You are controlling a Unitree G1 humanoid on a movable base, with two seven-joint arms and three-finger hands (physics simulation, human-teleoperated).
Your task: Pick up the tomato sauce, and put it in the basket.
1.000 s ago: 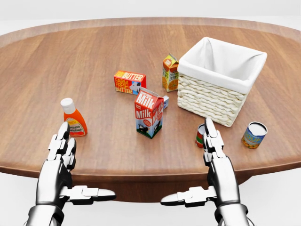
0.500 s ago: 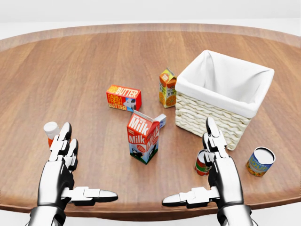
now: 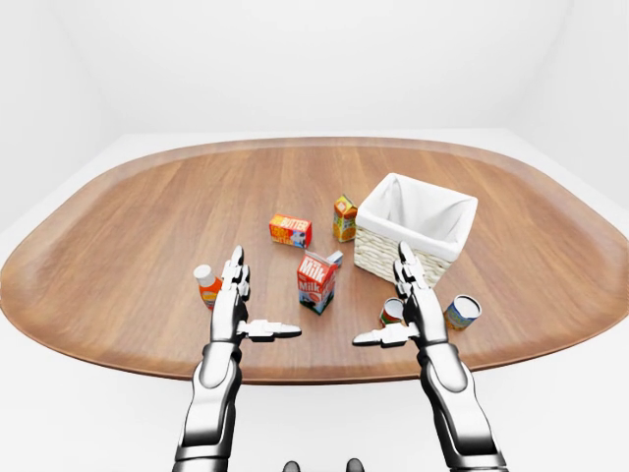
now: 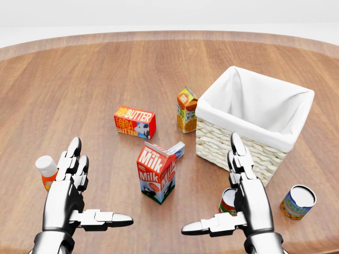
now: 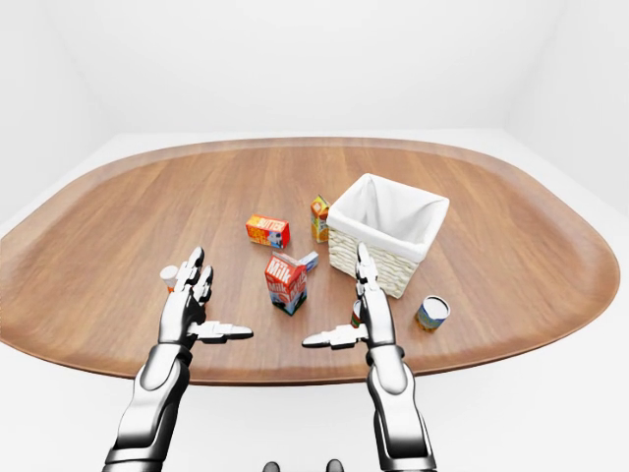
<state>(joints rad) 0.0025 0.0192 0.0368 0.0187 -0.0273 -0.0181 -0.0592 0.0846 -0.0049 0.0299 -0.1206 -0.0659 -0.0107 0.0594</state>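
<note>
Both hands hover spread wide, holding nothing. The right hand partly hides the tomato sauce can, which stands on the worktop near its bottom edge, just beside the basket (white-lined wicker). The left hand is beside an orange bottle; a milk carton stands between the hands.

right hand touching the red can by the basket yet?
Cannot tell. In every view the right hand overlaps the red can, hiding any gap or contact. Its fingers are spread open, not closed round the can.
</note>
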